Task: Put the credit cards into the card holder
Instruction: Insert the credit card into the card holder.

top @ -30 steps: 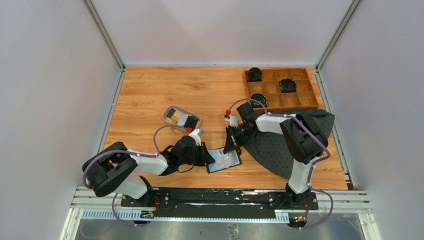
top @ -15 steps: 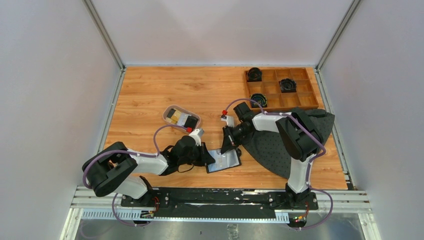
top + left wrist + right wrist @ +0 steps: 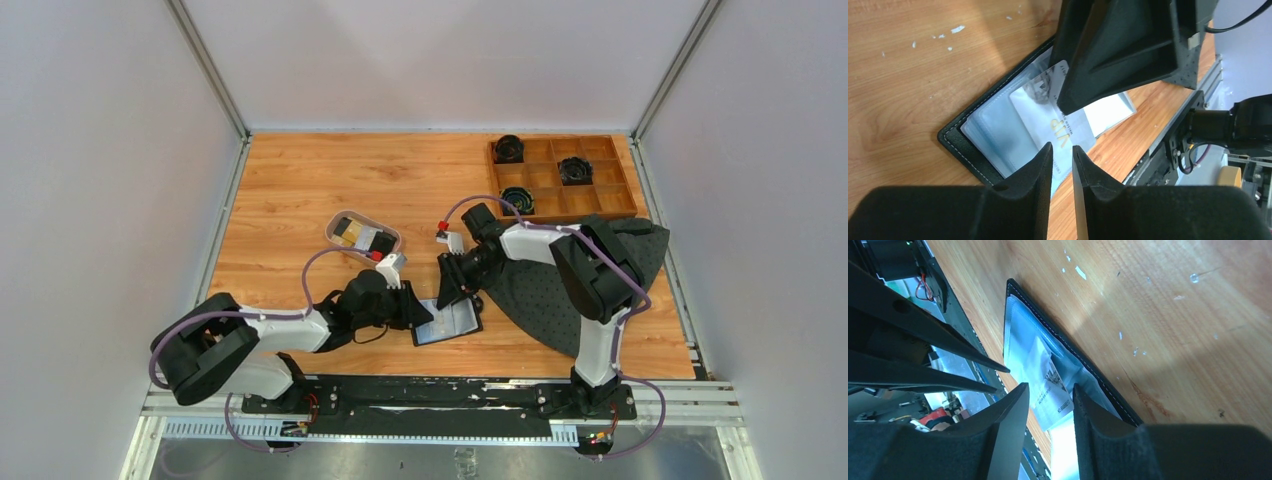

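top: open card holder [image 3: 455, 322] lies at tips of both my grippers; oval tray [image 3: 330, 228] holds gold and black cards [image 3: 352, 232] | left wrist: white VIP card [image 3: 1058, 120] on card holder, just before my left gripper [image 3: 1062, 147], fingers narrowly apart, grip I cannot tell | right wrist: this card seen between right gripper [image 3: 1049, 386] fingers, grip unclear

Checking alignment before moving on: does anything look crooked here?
Yes. The silver VIP card lies skewed across the clear sleeves of the open card holder, edges not parallel to theirs; whether it sits in a slot is unclear.

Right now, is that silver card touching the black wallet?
Touching. The left wrist view shows the silver card lying on the clear sleeves of the card holder.
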